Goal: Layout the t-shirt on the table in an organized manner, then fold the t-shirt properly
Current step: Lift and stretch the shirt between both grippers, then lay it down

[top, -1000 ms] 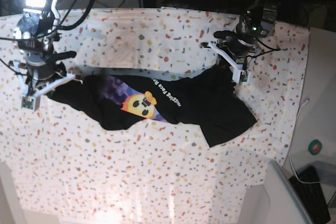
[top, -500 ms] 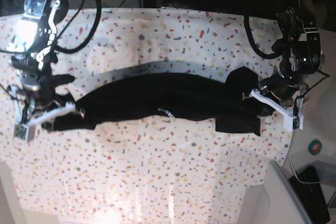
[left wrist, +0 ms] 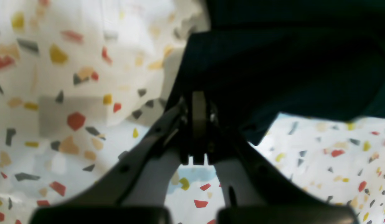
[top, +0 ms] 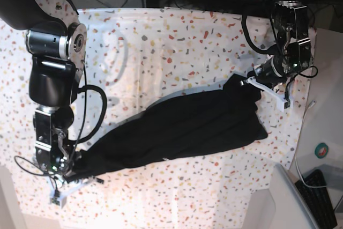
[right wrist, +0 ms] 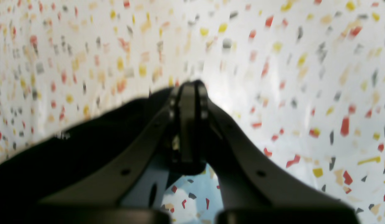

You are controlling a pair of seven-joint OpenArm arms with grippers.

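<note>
Black cloth fills the top right of the left wrist view: the t-shirt point(left wrist: 282, 62), its edge pinched tight in the left end effector point(left wrist: 198, 112), above the speckled surface point(left wrist: 71, 93). Over to the right wrist view, the right end effector point(right wrist: 189, 124) is clamped together on the shirt point(right wrist: 71, 149) too. From the base camera, the shirt point(top: 182, 127) stretches diagonally across the surface point(top: 177, 41), strung between the left end effector point(top: 256, 85) at upper right and the right end effector point(top: 67, 178) at lower left.
</note>
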